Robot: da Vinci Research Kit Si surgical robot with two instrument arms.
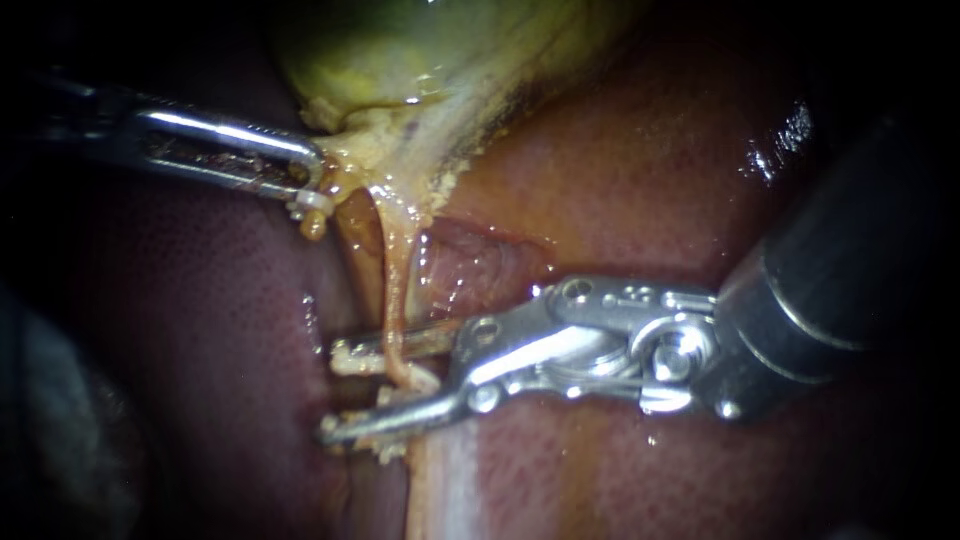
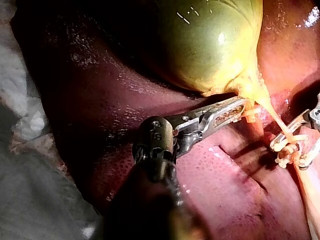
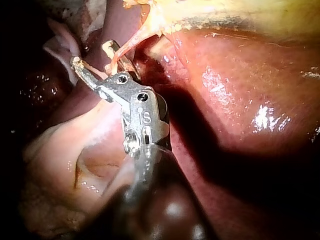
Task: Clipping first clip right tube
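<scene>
While astride tube (image 1: 394, 290), right instrument (image 1: 337, 392) agape

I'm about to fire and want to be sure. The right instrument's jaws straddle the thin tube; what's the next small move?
Probably close the right instrument on the thin tube: it crosses between the open jaws, and the left instrument holds the gallbladder taut.

Tube (image 1: 392, 290) below gallbladder (image 1: 400, 60), over liver (image 1: 650, 190)
</scene>
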